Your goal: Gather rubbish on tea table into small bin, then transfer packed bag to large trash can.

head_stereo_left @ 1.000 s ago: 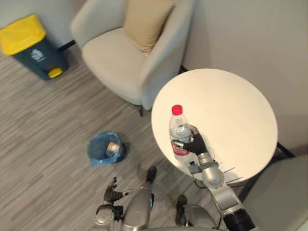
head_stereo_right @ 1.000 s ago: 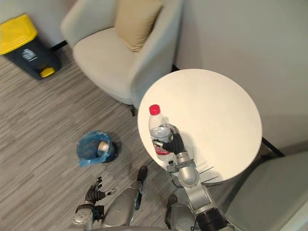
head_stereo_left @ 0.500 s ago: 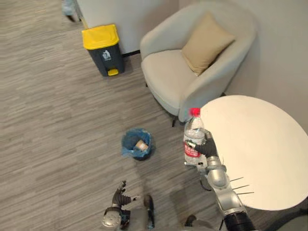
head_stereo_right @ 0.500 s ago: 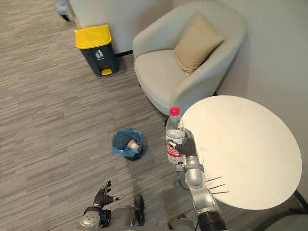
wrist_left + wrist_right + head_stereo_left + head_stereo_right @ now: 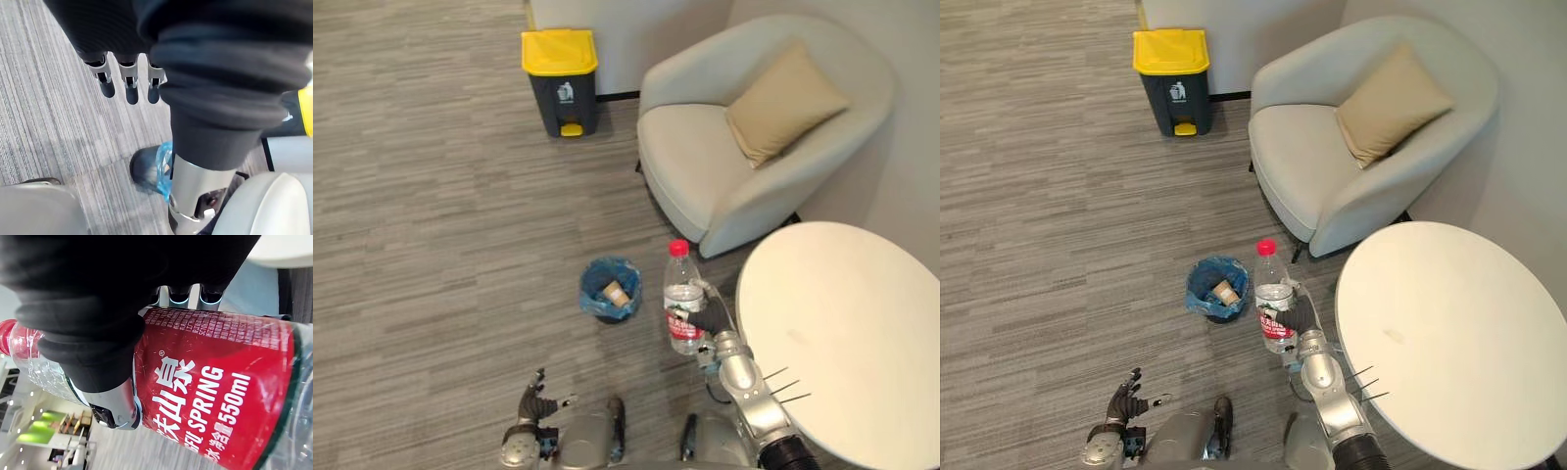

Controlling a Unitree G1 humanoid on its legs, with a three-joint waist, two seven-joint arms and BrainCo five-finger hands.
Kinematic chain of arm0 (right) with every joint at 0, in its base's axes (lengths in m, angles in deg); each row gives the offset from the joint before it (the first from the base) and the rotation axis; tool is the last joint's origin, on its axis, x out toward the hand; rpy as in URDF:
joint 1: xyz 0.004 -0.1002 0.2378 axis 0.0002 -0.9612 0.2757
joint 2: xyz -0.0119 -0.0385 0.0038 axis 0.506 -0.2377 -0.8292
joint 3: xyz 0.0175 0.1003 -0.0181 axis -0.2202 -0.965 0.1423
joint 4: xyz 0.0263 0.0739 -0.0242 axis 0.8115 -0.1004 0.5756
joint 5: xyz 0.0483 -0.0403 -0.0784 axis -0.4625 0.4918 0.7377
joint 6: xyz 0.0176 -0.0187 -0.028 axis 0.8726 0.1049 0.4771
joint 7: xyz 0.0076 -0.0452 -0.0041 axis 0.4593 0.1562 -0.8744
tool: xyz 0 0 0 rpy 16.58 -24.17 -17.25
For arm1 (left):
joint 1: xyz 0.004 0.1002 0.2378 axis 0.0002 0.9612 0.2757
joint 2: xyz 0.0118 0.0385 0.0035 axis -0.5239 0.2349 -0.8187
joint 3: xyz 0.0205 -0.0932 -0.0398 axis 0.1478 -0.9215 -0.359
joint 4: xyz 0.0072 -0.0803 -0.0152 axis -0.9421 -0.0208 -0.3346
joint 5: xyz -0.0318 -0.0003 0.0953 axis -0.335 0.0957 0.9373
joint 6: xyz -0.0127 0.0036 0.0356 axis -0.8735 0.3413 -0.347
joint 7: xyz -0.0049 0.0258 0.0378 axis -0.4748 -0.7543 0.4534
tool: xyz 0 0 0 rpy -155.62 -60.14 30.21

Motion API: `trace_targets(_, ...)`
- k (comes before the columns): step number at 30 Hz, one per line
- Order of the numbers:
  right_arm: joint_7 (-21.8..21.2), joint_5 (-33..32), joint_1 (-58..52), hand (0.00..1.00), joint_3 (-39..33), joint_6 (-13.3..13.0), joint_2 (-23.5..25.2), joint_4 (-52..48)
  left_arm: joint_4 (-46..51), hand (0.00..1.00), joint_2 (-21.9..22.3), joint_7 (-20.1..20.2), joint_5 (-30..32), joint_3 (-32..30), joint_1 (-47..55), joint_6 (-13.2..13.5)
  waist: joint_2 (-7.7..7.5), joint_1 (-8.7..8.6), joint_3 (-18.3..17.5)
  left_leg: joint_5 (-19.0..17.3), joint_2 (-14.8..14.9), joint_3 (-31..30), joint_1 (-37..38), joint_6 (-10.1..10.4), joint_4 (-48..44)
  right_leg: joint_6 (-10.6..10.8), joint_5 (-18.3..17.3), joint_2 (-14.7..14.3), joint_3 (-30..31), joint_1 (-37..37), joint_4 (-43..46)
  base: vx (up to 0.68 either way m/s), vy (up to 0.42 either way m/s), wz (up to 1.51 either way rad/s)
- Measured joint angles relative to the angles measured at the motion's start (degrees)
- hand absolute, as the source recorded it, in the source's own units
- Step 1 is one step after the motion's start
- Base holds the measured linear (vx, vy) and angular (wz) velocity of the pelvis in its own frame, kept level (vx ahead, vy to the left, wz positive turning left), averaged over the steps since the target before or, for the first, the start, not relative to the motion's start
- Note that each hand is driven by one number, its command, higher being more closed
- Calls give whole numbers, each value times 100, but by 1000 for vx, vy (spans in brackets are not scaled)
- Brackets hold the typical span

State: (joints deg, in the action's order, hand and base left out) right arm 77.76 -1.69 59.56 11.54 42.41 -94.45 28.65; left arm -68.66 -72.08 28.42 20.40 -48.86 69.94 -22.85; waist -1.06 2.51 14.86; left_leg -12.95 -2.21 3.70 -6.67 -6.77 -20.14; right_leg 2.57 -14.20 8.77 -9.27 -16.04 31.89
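My right hand (image 5: 713, 318) is shut on a clear plastic bottle (image 5: 682, 299) with a red cap and red label, held upright in the air just left of the round white tea table (image 5: 847, 333). The bottle's label (image 5: 215, 396) shows close up in the right wrist view, with fingers and thumb curled round it. A small bin with a blue bag (image 5: 610, 290) stands on the floor left of the bottle, with a brown cup inside. The large dark trash can with a yellow lid (image 5: 562, 78) stands far off by the wall. My left hand (image 5: 536, 397) hangs low at the bottom, fingers straight.
A beige armchair (image 5: 744, 157) with a tan cushion (image 5: 788, 100) stands behind the table. Grey striped carpet spreads out to the left of the small bin. In the left wrist view the blue bag (image 5: 164, 166) shows beyond my fingers.
The camera has swung left, so the table slid right and the trash can came into fuller view. My right hand carried the bottle off the table edge to over the floor beside the small bin.
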Motion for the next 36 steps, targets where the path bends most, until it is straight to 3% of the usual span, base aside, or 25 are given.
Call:
trace_targets(1,2,-2,-34,100,-7,0,-17,-28,-143,0,-13,5,-13,15,-4,-4,89,-49,57,-46,-54,-160,190,59,68,187,224,-193,31,-187,-563,351,21,61)
trace_targets(4,-1,-3,-238,100,-37,3,-166,-189,-343,0,-106,9,-69,42,-30,-3,-62,-181,-3,-153,-441,-680,634,133,356,429,1048,-246,429,-450,-1835,291,-28,94)
trace_targets(5,-5,-3,-302,100,-58,3,-191,-245,-357,0,-115,9,-67,83,-34,-3,-69,-185,-2,-216,-498,-781,697,155,349,395,1137,-247,545,-493,-1875,549,-173,126)
trace_targets(7,-27,-7,-634,100,-140,2,-282,-462,-365,0,-114,16,-67,126,12,4,-10,-276,-122,-612,-538,-1348,768,307,47,104,1404,-291,679,-537,-1717,542,-241,155)
trace_targets(8,-85,-5,-749,100,-154,5,-289,-475,-387,0,-104,13,-67,94,86,16,79,-344,-232,-793,-437,-1427,656,645,-497,-62,1747,-236,416,-493,-1503,535,-263,165)
trace_targets(9,-109,-3,-713,100,-183,22,-353,-457,-420,0,3,15,-68,78,60,8,289,-342,-244,-725,-119,-940,188,769,-1457,-182,1675,-405,190,-403,-1437,532,-263,114)
trace_targets(10,-114,-3,-662,100,-173,29,-411,-449,-416,0,56,15,-68,74,75,8,372,-301,-237,-598,104,-603,-55,953,-1985,-261,1626,-521,120,-284,-1546,611,-254,26)
trace_targets(11,-89,-1,-533,100,-108,27,-358,-442,-413,0,105,10,-69,-7,103,-1,431,-151,-234,-369,636,4,-537,993,-2957,-404,1661,-720,99,-5,-1807,399,-166,-12)
trace_targets(12,-81,0,-507,100,-91,27,-349,-428,-413,0,95,16,-68,-40,77,-2,410,-121,-221,-419,805,206,-644,951,-3098,-427,1666,-761,116,118,-1912,488,-181,-6)
trace_targets(14,33,16,-218,100,-123,21,-395,-244,-327,0,55,6,-68,-36,-66,11,292,-176,-157,-449,1136,554,-715,903,-2650,-437,1665,-685,130,705,-2247,415,-138,20)
trace_targets(16,93,103,-99,100,-183,-2,-448,-148,-243,0,88,7,-67,55,-218,38,241,-176,-148,-422,1216,569,-768,968,-2009,-437,1665,-590,125,905,-2359,335,-71,0)
trace_targets(17,141,197,2,100,-229,-41,-486,-24,-190,0,137,9,-65,142,-300,85,264,-169,-153,-248,1262,543,-745,1249,-1257,-427,1659,-582,124,927,-2360,187,1,-22)
trace_targets(18,144,223,31,100,-229,-41,-502,30,-189,0,157,12,-65,148,-317,109,289,-171,-153,-130,1316,526,-727,1377,-957,-412,1649,-599,133,936,-2360,140,68,-41)
trace_targets(19,144,230,53,100,-229,-42,-549,94,-195,0,201,11,-65,148,-343,131,379,-183,-145,343,1461,515,-679,1510,-458,-282,1557,-682,158,1007,-2359,133,145,-47)
trace_targets(20,144,274,37,100,-235,-43,-649,146,-206,0,275,7,-65,150,-377,134,577,-192,-103,853,1633,447,-665,1499,-264,-151,1349,-838,173,1097,-2311,128,180,-41)
trace_targets(21,148,314,30,100,-241,-36,-656,198,-221,0,279,5,-65,152,-414,132,577,-213,-97,726,1623,433,-641,1487,-244,-123,1299,-836,179,1080,-2265,109,234,-12)
trace_targets(22,151,424,25,100,-241,5,-598,310,-212,0,243,5,-65,159,-511,138,479,-266,-49,674,1526,446,-560,1450,-116,-35,1235,-699,221,974,-2110,56,230,6)
trace_targets(23,129,472,27,100,-221,48,-592,437,-209,0,193,5,-62,192,-549,138,392,-246,-37,672,1402,528,-546,1445,-45,45,1183,-566,319,856,-1969,30,219,3)
trace_targets(25,117,547,89,100,-48,46,-545,579,-208,0,146,-1,-61,195,-511,134,356,-141,-14,659,1310,713,-545,1423,-99,88,1162,-460,500,741,-1877,-45,177,-26)
trace_targets(26,111,613,145,100,39,48,-542,628,-201,0,127,-3,-61,197,-482,134,372,-146,0,631,1300,776,-545,1373,-116,103,1172,-461,556,709,-1869,-60,123,-53)
trace_targets(27,87,684,340,100,248,45,-539,707,-191,0,76,-4,-62,193,-470,135,433,-137,84,507,1305,882,-592,1181,-242,153,1210,-451,745,567,-1782,-104,133,-67)
trace_targets(29,10,703,816,100,486,45,-487,916,-183,0,-11,-12,-63,184,-592,138,433,-135,296,424,1293,1164,-868,1069,-481,268,1327,-443,1124,129,-1626,-244,178,-78)
trace_targets(33,13,905,1320,100,572,57,-492,1086,-160,0,-41,-112,-67,181,-1033,153,451,-149,750,239,1300,1386,-1324,1004,-885,373,1382,-383,1354,-474,-1257,-282,84,-32)
trace_targets(36,21,924,1483,100,728,69,-479,1318,-118,0,-166,-121,-67,196,-1219,156,451,-131,919,217,1223,1325,-1633,997,-929,227,1214,-235,1128,-823,-781,-214,35,16)
